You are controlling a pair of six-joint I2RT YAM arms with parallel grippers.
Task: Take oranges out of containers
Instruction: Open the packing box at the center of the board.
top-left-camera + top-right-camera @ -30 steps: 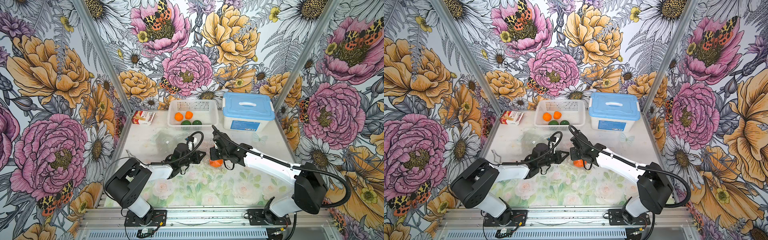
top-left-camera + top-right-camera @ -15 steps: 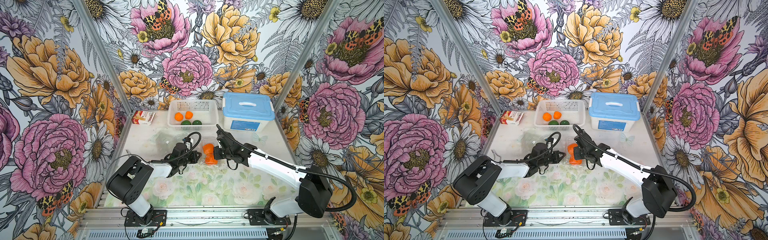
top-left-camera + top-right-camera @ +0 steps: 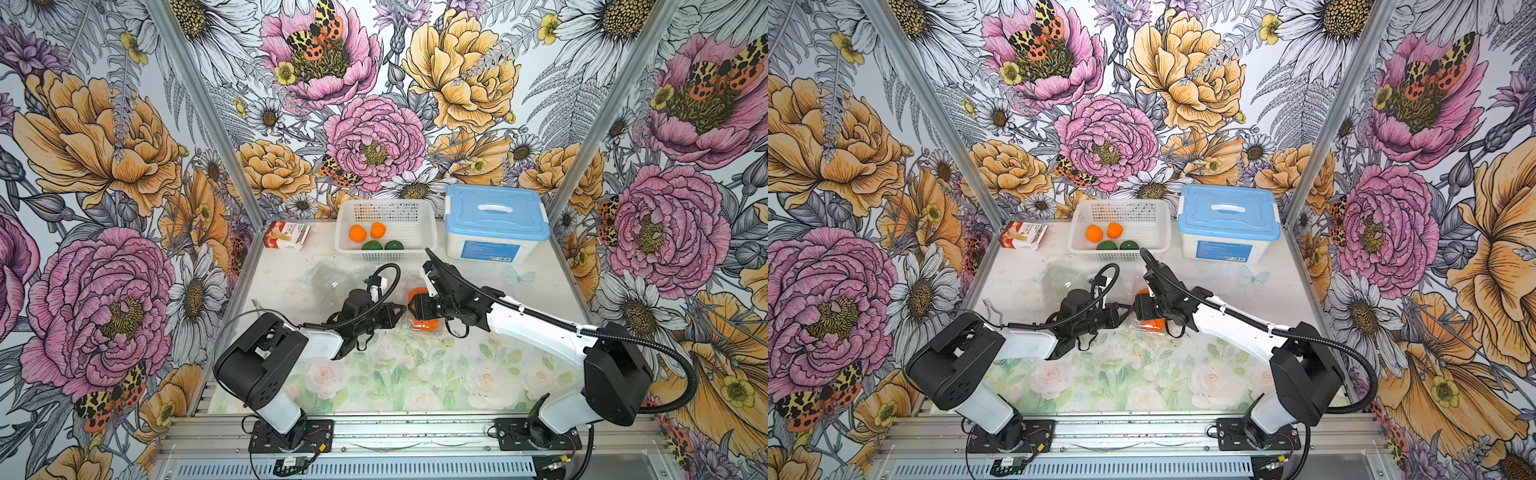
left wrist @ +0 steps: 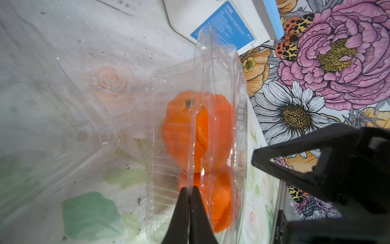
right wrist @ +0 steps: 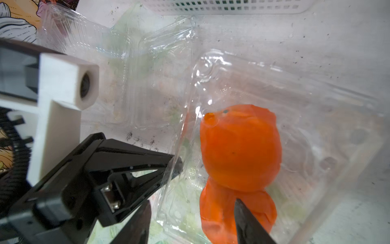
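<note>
in the last second the right jaws have gone from shut to spread wide. they now straddle the rim, well above the 2 oranges (image 5: 221, 211) lying in the clear box (image 5: 306, 109) in the middle of the desk (image 3: 282, 291). the left jaws stay pinched shut on the box's thin plastic edge, steadying it. lid work looks unfinished and picking seems still to come. 4 fruits already sit in the basket (image 3: 386, 208).

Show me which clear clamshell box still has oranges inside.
The clamshell pinched at its rim by the left gripper: two oranges sit inside it. The other clear boxes, toward the white basket, look empty.
</note>
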